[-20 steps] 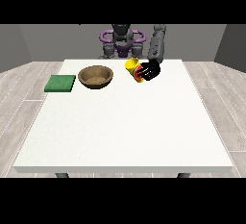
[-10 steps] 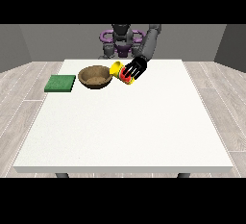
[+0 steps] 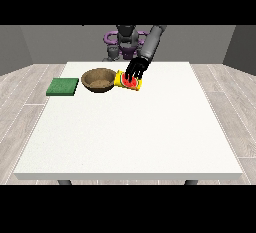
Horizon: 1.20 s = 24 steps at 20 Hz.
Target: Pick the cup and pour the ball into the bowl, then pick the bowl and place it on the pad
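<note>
A yellow cup (image 3: 123, 80) with a red patch lies tipped on its side, its end close to the right rim of the brown bowl (image 3: 98, 79). The black hand at the view's right (image 3: 136, 69) reaches down over the cup from behind, its fingers curled round it. No ball shows apart from the cup, and whether one lies in the bowl is too small to tell. The green pad (image 3: 63, 86) lies flat to the left of the bowl, near the table's left edge. The other hand does not show.
The white table (image 3: 130, 137) stretches wide towards the camera. The robot's torso (image 3: 127, 39) stands behind the far edge, with its arm (image 3: 151, 44) reaching down over the table's back part.
The hand with the cup has moved towards the view's left, from the right of the bowl up to its rim, and the cup has tipped over towards the bowl.
</note>
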Motion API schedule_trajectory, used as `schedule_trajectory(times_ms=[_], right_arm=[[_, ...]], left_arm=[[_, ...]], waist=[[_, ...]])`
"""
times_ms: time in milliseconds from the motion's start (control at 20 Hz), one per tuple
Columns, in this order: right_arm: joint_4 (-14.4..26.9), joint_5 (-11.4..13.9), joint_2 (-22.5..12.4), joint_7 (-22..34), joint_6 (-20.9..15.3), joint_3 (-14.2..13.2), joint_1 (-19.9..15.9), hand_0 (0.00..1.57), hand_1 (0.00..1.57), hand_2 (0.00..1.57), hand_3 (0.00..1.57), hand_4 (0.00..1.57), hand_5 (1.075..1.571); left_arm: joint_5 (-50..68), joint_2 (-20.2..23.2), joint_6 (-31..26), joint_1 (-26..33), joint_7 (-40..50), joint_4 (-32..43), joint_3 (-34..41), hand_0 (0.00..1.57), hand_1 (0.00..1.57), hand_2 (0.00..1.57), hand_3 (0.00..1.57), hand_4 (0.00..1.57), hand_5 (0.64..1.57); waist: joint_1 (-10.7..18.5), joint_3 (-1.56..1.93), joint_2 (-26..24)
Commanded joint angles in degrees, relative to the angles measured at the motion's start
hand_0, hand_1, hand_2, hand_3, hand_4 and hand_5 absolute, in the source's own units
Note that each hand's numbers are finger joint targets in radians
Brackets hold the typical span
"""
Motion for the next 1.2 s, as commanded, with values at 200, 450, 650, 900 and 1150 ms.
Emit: schedule_trajectory(times_ms=[200, 450, 650, 900, 1150], right_arm=[[6.24, 4.7, 2.86, -0.63, -2.81, 2.68, 0.09, 0.0, 0.0, 0.0, 0.0, 0.38, 1.566], [9.76, 2.91, 1.63, -2.9, 0.18, 0.26, 3.2, 0.0, 0.0, 0.0, 0.0, 0.38, 1.565], [13.44, 3.07, 1.33, -4.56, 2.44, 0.54, 4.28, 0.0, 0.0, 0.0, 0.0, 0.38, 1.566], [17.06, 3.81, 1.12, -5.19, 1.26, -0.96, 2.87, 0.0, 0.0, 0.0, 0.0, 0.39, 1.566], [15.07, 4.95, 2.25, -6.24, -0.23, -0.81, 4.68, 0.0, 0.0, 0.0, 0.0, 0.36, 1.564]], left_arm=[[-20.16, -9.01, -2.2, -4.42, 17.2, 9.46, -15.11, 1.31, 1.31, 1.4, 1.41, 0.95, 1.47], [-31.39, -7.14, -8.0, -7.68, 23.78, 14.05, -24.44, 1.49, 1.49, 1.57, 1.57, 0.94, 1.518], [-37.94, -12.23, -15.94, -9.63, 29.55, 13.28, -30.71, 1.5, 1.5, 1.57, 1.57, 1.06, 1.498], [-38.92, -12.36, -24.32, -6.19, 29.33, 3.37, -32.0, 1.5, 1.5, 1.57, 1.57, 1.05, 1.511], [-27.12, -10.19, -14.64, -2.18, 25.06, -1.08, -20.66, 1.42, 1.42, 1.57, 1.57, 0.94, 1.51]], waist=[[3.52, 0.0, -5.81], [4.0, 0.06, -10.09], [3.7, 0.0, -11.64], [6.22, -0.11, -13.36], [9.47, -0.25, -11.86]])
